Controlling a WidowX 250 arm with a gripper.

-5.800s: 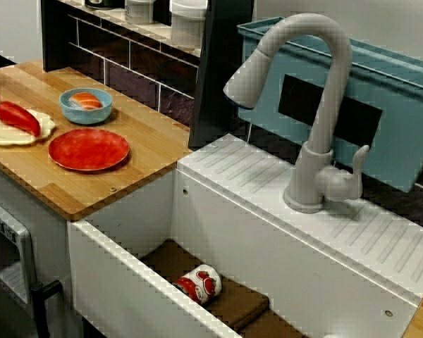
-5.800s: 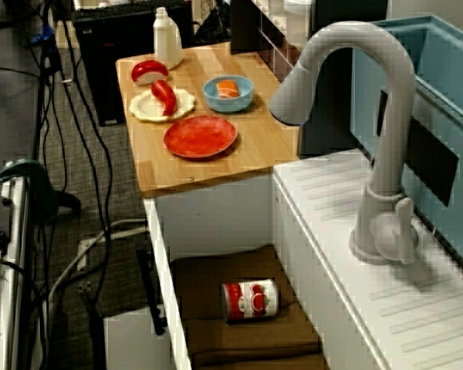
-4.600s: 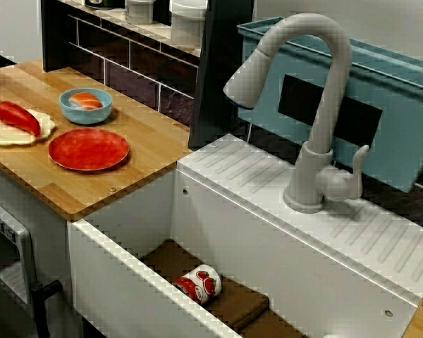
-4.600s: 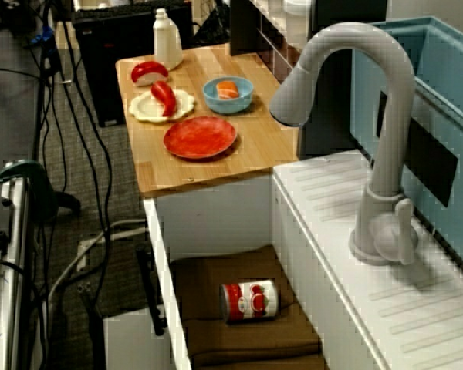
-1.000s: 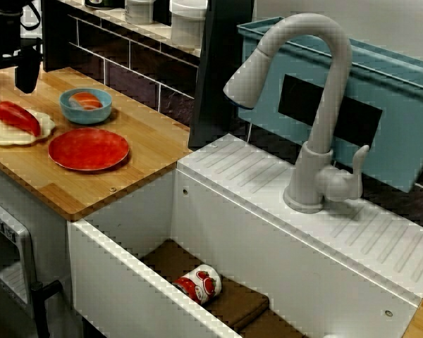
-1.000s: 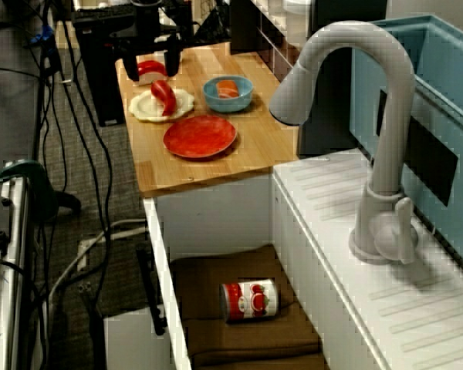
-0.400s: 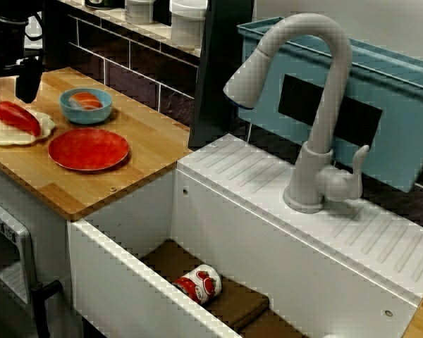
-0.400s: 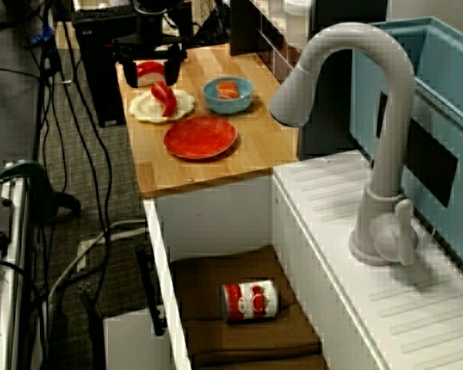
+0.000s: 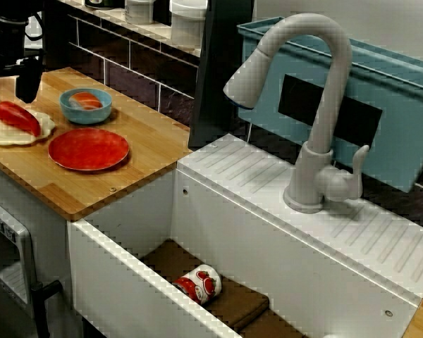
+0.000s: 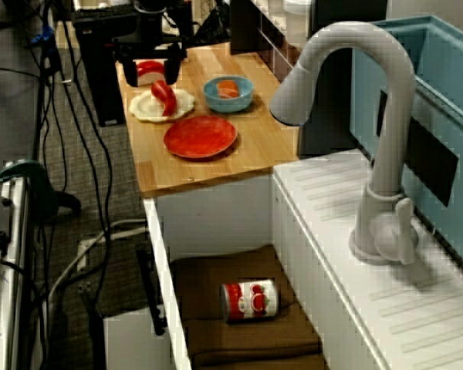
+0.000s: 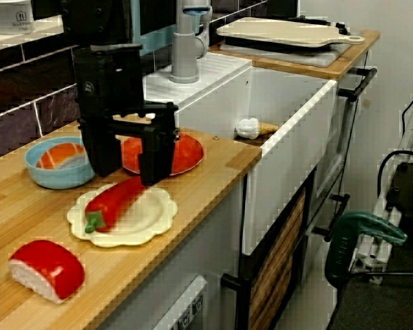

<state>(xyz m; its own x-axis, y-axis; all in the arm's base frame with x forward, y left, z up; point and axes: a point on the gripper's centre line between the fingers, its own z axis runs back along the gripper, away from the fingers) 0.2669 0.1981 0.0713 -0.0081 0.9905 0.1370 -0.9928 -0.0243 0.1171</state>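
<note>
My black gripper [image 11: 129, 163] hangs open just above the cream scalloped plate [image 11: 150, 221] at the wooden counter's end. A red pepper [image 11: 115, 202] lies on that plate, its upper end between and slightly below the two fingers [image 11: 155, 155]. I see nothing held. In the view over the faucet the gripper [image 9: 7, 86] stands above the pepper [image 9: 17, 116] at the far left. The high view along the sink shows the gripper [image 10: 150, 75] over the pepper [image 10: 164, 96], partly hiding a red and white sushi piece behind it.
A blue bowl [image 11: 55, 163] with a salmon piece and a flat red plate [image 11: 184, 152] sit beside the cream plate. The red and white sushi piece [image 11: 47, 269] lies nearer the counter's end. A tomato can [image 10: 251, 300] lies in the sink by the grey faucet [image 9: 317, 105].
The arm, absent in the oldest frames, has come in over the counter's end and lowered toward the pepper plate. It has barely moved in the last half second.
</note>
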